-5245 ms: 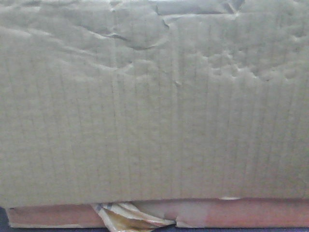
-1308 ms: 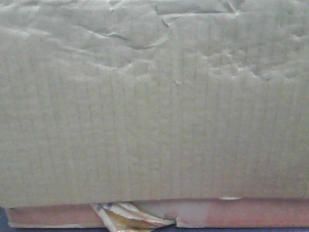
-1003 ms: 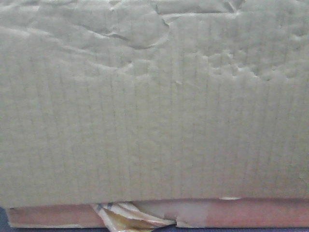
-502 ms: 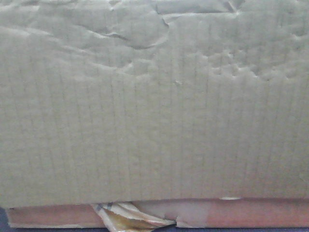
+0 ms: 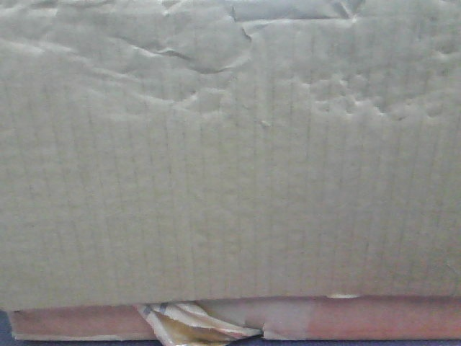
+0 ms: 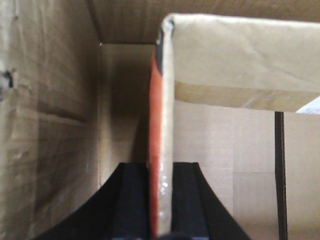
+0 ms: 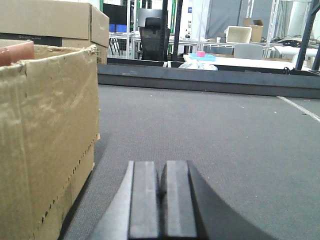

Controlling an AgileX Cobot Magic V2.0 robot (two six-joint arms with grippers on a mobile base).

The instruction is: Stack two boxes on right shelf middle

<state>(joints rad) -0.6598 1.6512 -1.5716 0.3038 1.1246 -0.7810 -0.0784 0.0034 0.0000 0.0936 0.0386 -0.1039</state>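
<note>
A tall wrinkled tan box (image 5: pixel 230 158) fills the front view. Under its lower edge shows a flatter box (image 5: pixel 374 317) with torn yellowish tape (image 5: pixel 191 324). In the left wrist view my left gripper (image 6: pixel 161 172) is inside a cardboard box, shut on an upright flap (image 6: pixel 162 125) seen edge-on, with a red-orange face. The black fingers (image 6: pixel 132 200) press both sides of it. My right gripper (image 7: pixel 161 172) is shut on nothing, low over a grey matte surface (image 7: pixel 225 130), just right of a tan box (image 7: pixel 45 135). The right shelf middle is out of view.
Another cardboard box (image 7: pixel 55 20) stands behind the near one at the upper left. A dark raised ledge (image 7: pixel 200 80) crosses the far end of the grey surface. Beyond it are an office chair (image 7: pixel 152 35) and tables.
</note>
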